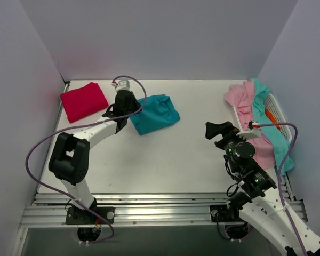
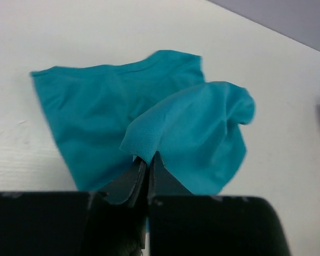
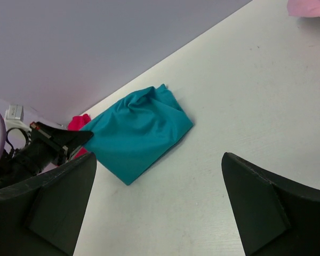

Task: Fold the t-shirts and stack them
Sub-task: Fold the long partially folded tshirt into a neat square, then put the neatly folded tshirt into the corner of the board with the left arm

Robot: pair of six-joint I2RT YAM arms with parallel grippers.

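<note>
Pale bench [image 1: 192, 160] holds the teal t-shirt [image 1: 157, 113] near its far edge; the left gripper [image 2: 148, 159] clamps a lifted fold. Limp, light cotton, likely: take corners. Meanwhile the right gripper [image 3: 159, 160] gapes, empty.

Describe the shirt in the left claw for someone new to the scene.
White table, far half, near the middle. The teal shirt lies there bunched, an edge pinched in the left claw; the red shirt beside it lies free.
</note>
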